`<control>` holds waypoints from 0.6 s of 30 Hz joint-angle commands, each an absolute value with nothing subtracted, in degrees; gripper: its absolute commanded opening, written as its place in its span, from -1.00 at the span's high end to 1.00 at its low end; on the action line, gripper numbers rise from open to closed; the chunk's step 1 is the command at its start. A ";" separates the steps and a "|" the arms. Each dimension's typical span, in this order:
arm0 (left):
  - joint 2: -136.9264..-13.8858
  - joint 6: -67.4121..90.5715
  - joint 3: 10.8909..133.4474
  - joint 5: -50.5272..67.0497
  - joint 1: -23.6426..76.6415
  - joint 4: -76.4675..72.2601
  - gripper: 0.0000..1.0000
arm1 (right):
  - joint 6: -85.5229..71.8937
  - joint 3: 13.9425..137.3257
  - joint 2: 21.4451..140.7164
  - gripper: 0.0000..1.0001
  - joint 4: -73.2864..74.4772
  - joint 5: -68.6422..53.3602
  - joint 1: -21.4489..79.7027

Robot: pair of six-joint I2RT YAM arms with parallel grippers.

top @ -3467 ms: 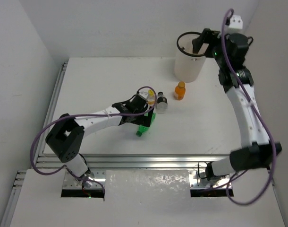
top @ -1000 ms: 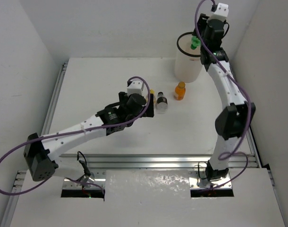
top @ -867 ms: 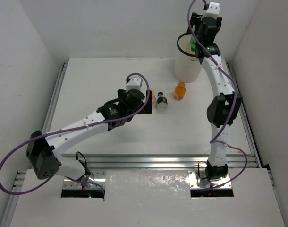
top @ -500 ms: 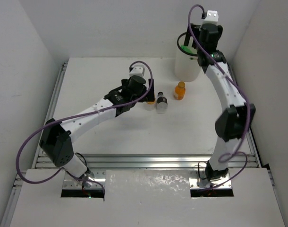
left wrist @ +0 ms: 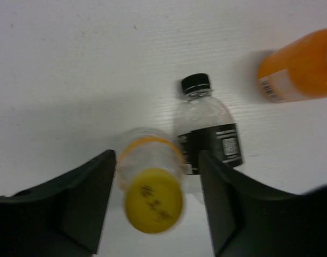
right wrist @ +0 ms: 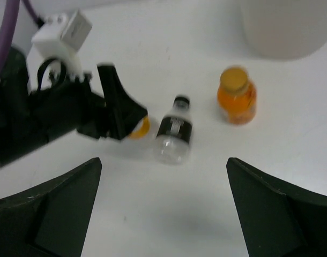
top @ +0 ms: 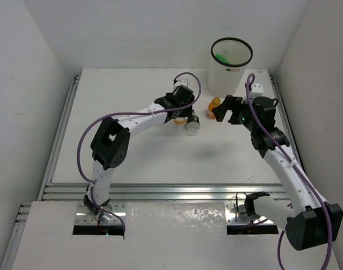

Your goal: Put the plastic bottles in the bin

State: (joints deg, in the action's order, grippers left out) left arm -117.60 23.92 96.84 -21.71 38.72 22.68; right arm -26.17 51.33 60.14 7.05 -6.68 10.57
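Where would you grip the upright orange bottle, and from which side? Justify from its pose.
Grip the orange bottle around its round body just below the cap, coming down from above. It stands upright, touching nothing, so gripper fingers could probably straddle it.

Top camera overlooks the whole worktop (top: 132, 157); both wrist cameras face down nearer, sharing the black-capped bottle (left wrist: 209, 129).
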 commanded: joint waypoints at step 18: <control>-83.43 27.07 75.07 12.28 36.39 22.24 1.00 | -7.42 50.35 69.24 -0.98 -3.09 -52.38 19.33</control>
State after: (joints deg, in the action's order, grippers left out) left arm -90.59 27.24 77.43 -4.47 36.71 29.04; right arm -17.98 46.39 67.20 0.38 -41.36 15.46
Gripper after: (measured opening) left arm 0.406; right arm 0.986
